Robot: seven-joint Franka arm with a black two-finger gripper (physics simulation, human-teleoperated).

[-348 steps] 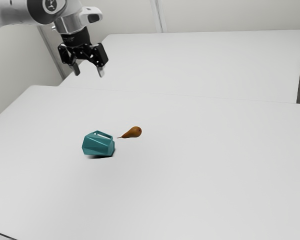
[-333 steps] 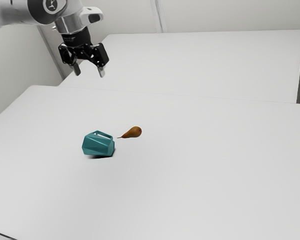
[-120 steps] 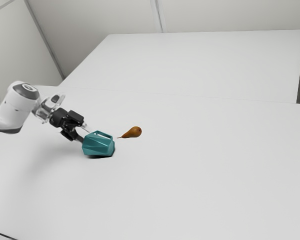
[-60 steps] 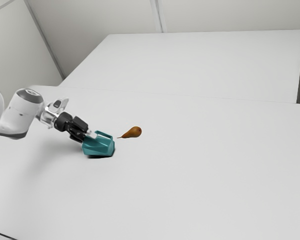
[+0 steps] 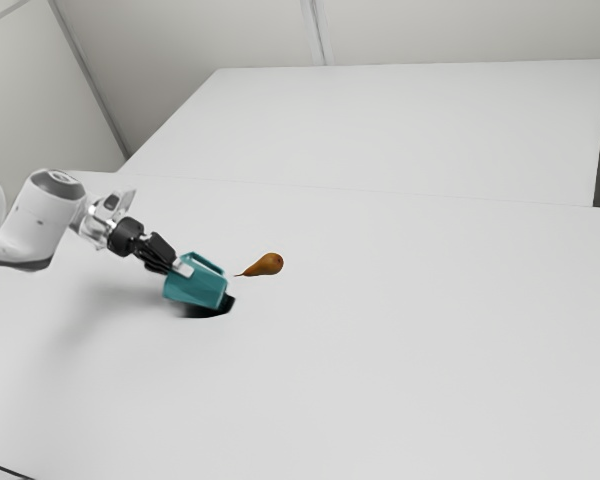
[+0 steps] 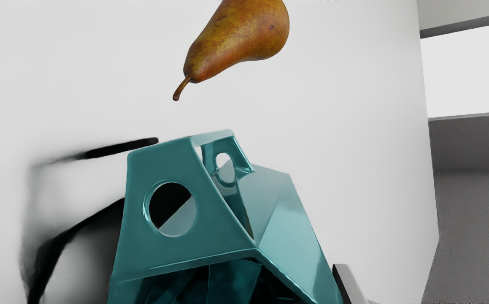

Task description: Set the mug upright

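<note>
Near the stem end (image 6: 181, 88) of the pear (image 6: 244, 33), the jaws grip the tilted mug (image 5: 198, 288).

a brown pear (image 5: 268, 264) lies on the white table (image 5: 380, 380).

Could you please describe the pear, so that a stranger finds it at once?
On the large white table, look just to the exterior view's right of the teal mug. The pear lies there on its side, stem toward the mug. It is brown-orange and rounded, whereas the mug is angular with a handle.
</note>
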